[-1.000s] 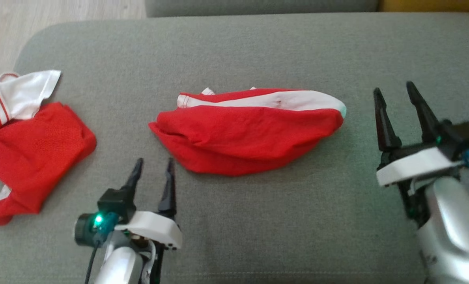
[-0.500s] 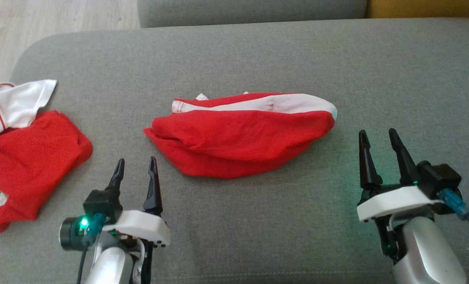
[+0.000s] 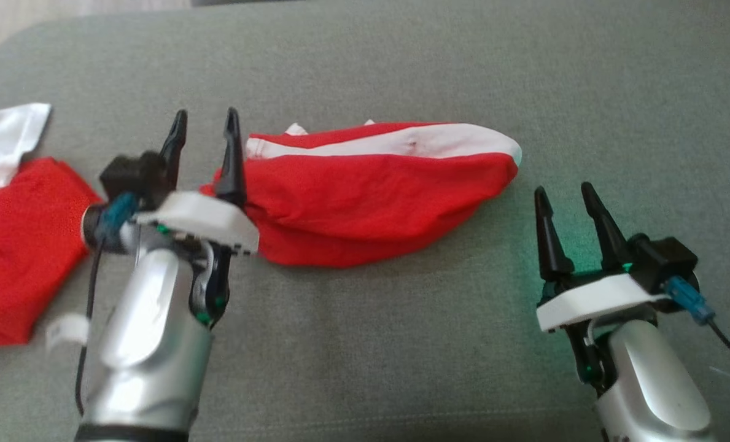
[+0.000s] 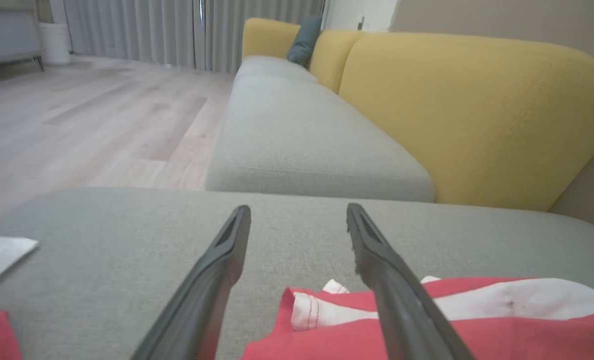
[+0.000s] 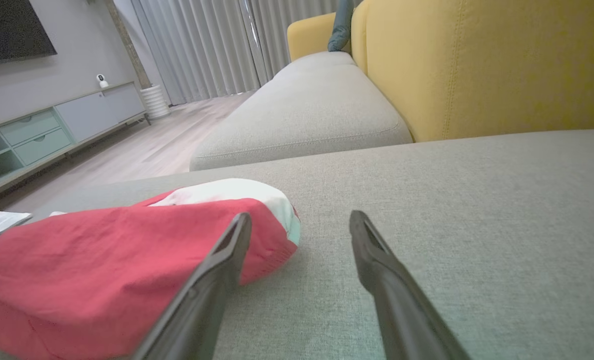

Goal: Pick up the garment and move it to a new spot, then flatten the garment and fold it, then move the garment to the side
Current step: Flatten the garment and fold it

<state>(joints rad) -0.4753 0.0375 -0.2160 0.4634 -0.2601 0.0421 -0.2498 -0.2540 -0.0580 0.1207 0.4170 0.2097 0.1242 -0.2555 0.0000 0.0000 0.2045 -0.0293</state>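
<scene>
Over the last second the left gripper [image 3: 206, 116] had come forward from the near part of the seat to the garment's left end. The right gripper [image 3: 562, 189] had drawn back from beside the garment's right end toward the robot. The head camera had shifted too, so the small slide of the cloth in that view was not a move of the cloth.

The grey sofa cushion [image 3: 401, 344] carried everything. The garment [image 3: 377, 196] lay near its middle as a long red bundle with a white band along its far edge, bunched rather than flat. A second red and white garment [image 3: 15, 245] lay crumpled well to the left, apart from it. Both grippers had their fingers spread wide with nothing between them. In the head view the left gripper's right finger crossed the bundle's left tip; whether it touched the cloth could not be told. The right gripper stood near the bundle's right end, clear of it.

The step in hand looked like taking hold of the bundle. It would go best if the left fingers came down astride the white-hemmed corner [image 4: 321, 312] and closed on cloth alone, not on the cushion cover. The right gripper would then want the opposite end, so the garment could be lifted evenly.
</scene>
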